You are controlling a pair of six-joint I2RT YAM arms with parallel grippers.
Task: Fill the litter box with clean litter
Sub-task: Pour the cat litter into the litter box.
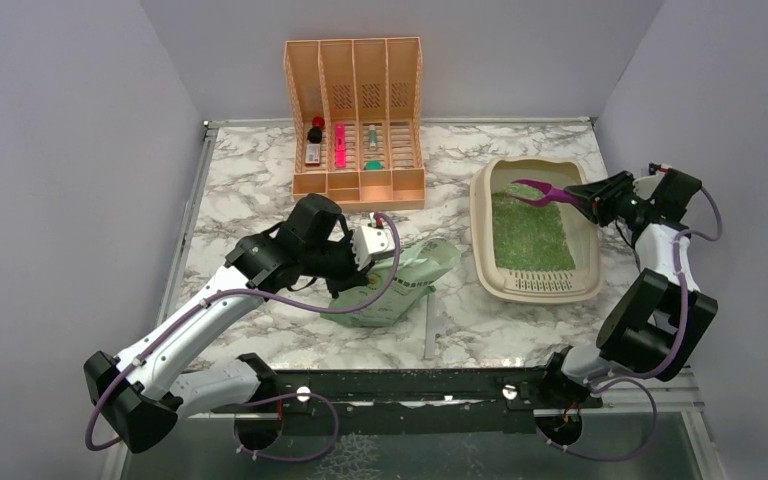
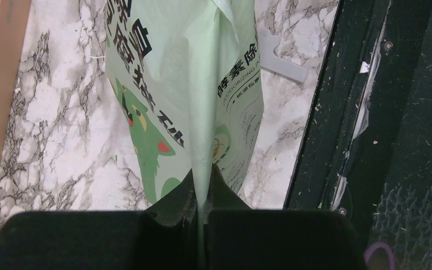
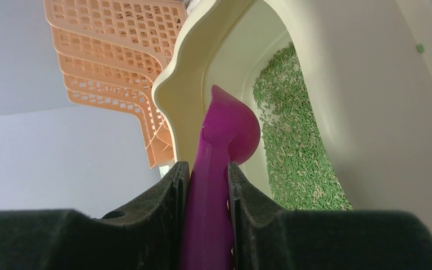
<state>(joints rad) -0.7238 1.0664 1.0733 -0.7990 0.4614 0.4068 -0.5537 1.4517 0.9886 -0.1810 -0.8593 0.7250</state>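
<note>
Got right hand (image 1: 585,200) clamped on purple scoop (image 1: 540,192) over clean litter (image 1: 530,240) in litter box (image 1: 480,225), frame right; left hand (image 2: 202,208) pinching bag (image 2: 174,84).

Plain lilac-grey walls (image 1: 60,150) on three sides; marbled white tabletop (image 1: 250,190).

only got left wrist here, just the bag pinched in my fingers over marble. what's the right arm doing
Observer: The right gripper is shut on a purple scoop, its bowl over the far end of the litter box.
Operator: any litter in there
Observer: Yes, green litter covers much of its floor.
Operator: where's the box from my bag
Observer: In the top view it sits to the right of the bag, with bare marble between them.
</note>
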